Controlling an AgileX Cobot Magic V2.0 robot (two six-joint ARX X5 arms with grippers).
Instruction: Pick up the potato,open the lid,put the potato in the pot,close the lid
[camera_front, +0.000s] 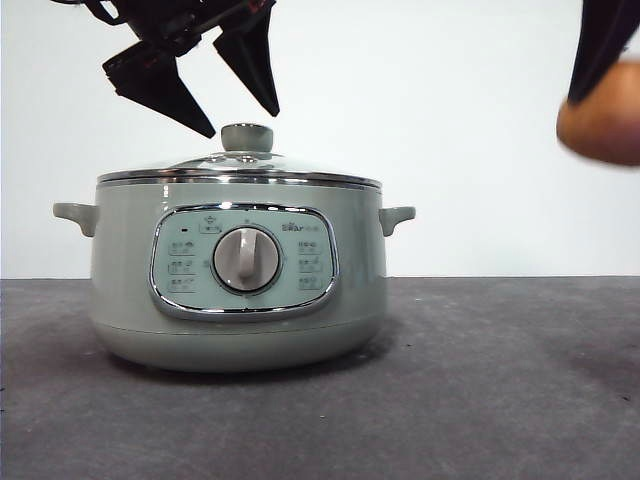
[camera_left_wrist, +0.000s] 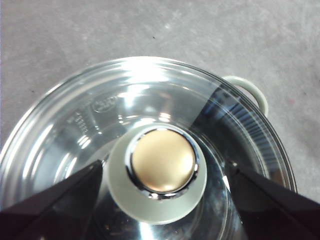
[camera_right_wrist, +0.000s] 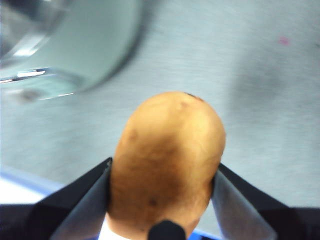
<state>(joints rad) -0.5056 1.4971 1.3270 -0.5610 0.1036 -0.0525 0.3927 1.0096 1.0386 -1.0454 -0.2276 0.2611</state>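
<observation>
Left pincer (camera_front: 240, 118) spread wide, hovering just above lid (camera_front: 240, 168), jaws flanking knob (camera_left_wrist: 157, 172); lid seated on pot (camera_front: 238, 290). Right pincer (camera_right_wrist: 162, 187) clamps potato (camera_right_wrist: 167, 157), aloft right of pot, well apart.

Bright, even light; glare on the lid (camera_left_wrist: 150, 110), right wrist view seemingly blurred

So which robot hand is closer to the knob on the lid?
The left gripper: it hangs open just above the lid, jaws either side of its knob. The right gripper holds the potato up, off beside the pot.
</observation>
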